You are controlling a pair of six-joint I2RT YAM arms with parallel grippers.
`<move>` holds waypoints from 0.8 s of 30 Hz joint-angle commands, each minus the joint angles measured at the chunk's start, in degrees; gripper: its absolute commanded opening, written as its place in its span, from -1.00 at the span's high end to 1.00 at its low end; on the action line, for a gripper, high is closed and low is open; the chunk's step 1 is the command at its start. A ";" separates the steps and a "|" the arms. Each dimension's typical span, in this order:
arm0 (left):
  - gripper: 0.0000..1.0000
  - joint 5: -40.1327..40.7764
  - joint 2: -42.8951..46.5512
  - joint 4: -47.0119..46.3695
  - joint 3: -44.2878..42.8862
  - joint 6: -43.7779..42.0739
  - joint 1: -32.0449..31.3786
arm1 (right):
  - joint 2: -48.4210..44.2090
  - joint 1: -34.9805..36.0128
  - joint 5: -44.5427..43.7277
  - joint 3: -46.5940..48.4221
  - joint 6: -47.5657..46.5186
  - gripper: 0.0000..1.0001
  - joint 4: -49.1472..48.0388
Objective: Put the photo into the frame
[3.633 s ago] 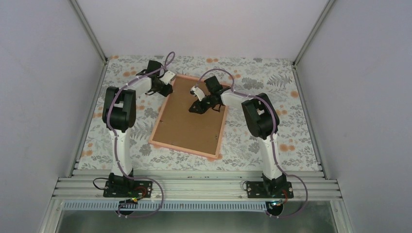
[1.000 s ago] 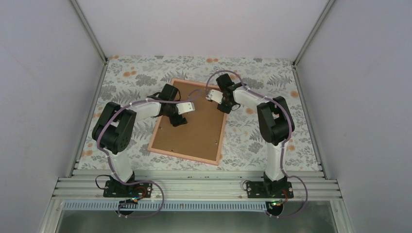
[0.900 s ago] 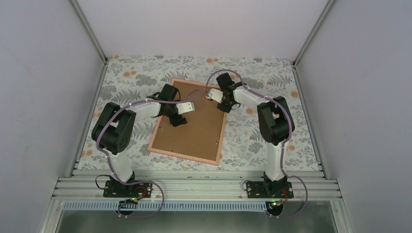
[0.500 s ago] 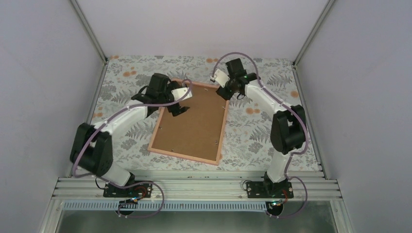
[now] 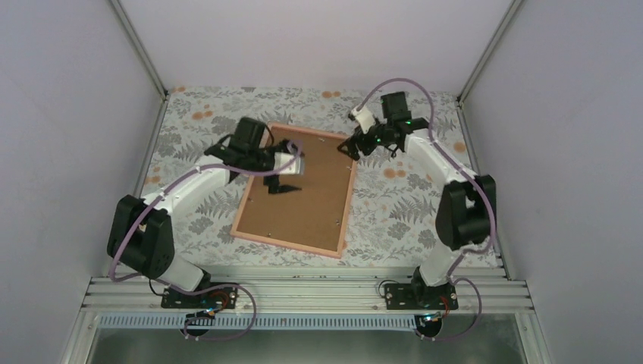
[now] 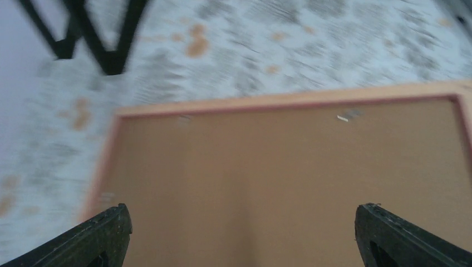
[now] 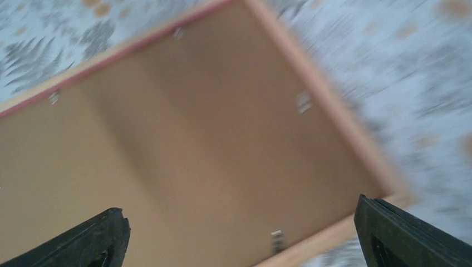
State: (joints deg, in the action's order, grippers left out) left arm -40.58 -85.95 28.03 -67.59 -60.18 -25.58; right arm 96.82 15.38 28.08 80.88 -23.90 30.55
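The frame (image 5: 349, 199), pink-edged, lies face down on the table with its brown backing board (image 5: 307, 205) uppermost. The photo is hidden. My left gripper (image 5: 279, 185) hovers open above the board's upper left part, nothing between its fingers. My right gripper (image 5: 351, 147) hangs open just past the frame's far right corner, holding nothing. In the left wrist view the left gripper (image 6: 240, 216) looks down on the backing board (image 6: 289, 183) and the frame's pink rim (image 6: 278, 100). In the right wrist view the right gripper (image 7: 238, 216) is above the board (image 7: 195, 139), near the frame's corner (image 7: 334, 123).
A floral cloth (image 5: 409, 205) covers the table around the frame. Small metal tabs (image 7: 303, 102) sit along the board's edges. White walls (image 5: 68, 114) close in the left, right and back. An aluminium rail (image 5: 303, 292) runs along the near edge by the arm bases.
Both grippers have opened wide and lifted off the backing board. The right gripper moved back and right, past the frame's far corner. The left arm stretched out and its gripper rose.
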 commanded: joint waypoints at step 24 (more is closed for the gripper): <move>0.56 12.93 -18.32 -28.43 15.03 1.80 -22.30 | 16.18 4.19 24.06 -17.93 9.69 0.40 2.64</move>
State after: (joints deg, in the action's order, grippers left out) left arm -29.19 -102.91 2.83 -53.54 -58.15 -47.00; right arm 111.20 19.49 50.94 64.12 -13.61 34.44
